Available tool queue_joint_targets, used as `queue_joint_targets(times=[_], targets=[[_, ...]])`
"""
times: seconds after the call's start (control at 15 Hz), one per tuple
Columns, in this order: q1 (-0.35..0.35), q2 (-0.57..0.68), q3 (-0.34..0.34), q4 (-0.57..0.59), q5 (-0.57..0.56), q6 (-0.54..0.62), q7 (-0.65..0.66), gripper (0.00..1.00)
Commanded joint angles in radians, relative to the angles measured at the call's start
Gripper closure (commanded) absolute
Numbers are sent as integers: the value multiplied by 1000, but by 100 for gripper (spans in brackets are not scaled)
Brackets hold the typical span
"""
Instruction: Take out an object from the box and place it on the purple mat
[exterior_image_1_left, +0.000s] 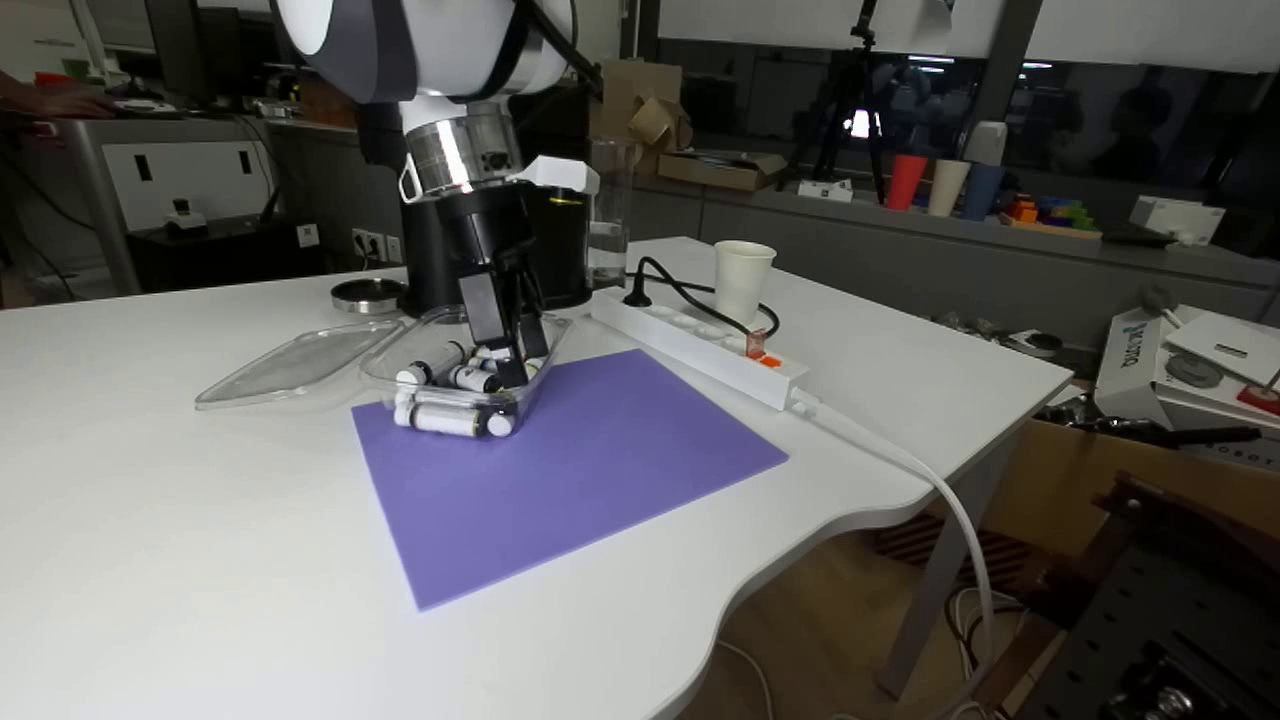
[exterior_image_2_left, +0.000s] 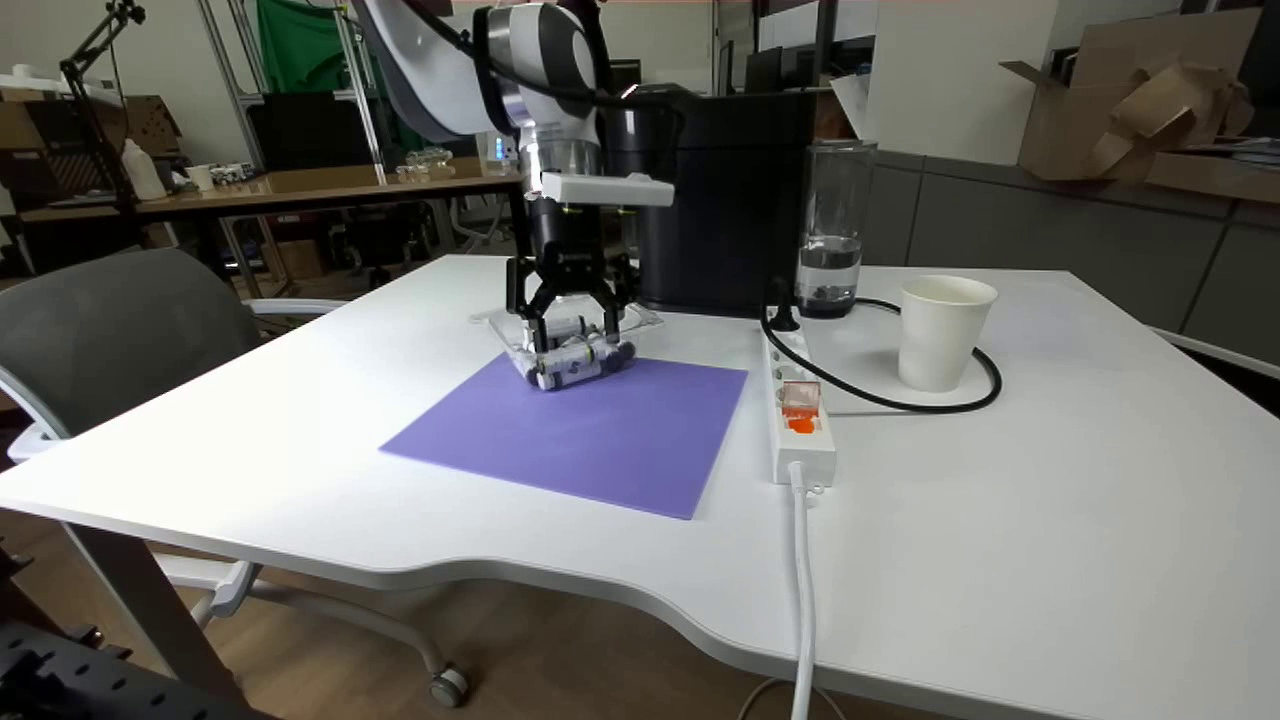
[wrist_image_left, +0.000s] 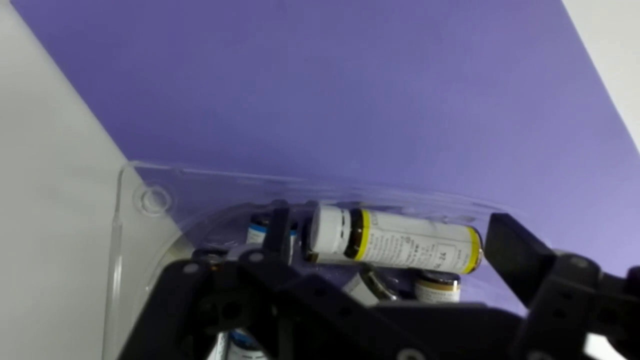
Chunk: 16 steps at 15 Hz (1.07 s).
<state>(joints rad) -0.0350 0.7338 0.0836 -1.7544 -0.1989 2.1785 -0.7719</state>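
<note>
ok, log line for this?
gripper: open, yellow-banded bottle between jaws in wrist view | box: lid off, more bottles inside | mat: partly under box | place: pending

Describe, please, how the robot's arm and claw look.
The arm is white with dark grey bands and a silver lower section; a black cable runs along it, and a white block juts out above the claw, which is black with jointed fingers.

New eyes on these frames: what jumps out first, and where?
First, the purple mat, a bright block of color on the white table. Next, the gripper reaching down into the clear box, which overlaps the mat's edge; in the wrist view a yellow-banded bottle lies between its parted jaws. Then the tall black machine, standing behind the box in both exterior views.
</note>
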Motion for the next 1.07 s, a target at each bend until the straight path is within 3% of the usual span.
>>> queue_joint_targets(times=[0.0, 0.33, 0.8, 0.87, 1.0], targets=[[-1, -11, 5, -19, -6, 8, 8, 0], [27, -18, -11, -38, -3, 6, 112, 0], [75, -18, -46, -64, -38, 33, 362, 0], [77, -18, -46, -63, -39, 23, 382, 25], [88, -18, -55, -67, -53, 33, 422, 32]])
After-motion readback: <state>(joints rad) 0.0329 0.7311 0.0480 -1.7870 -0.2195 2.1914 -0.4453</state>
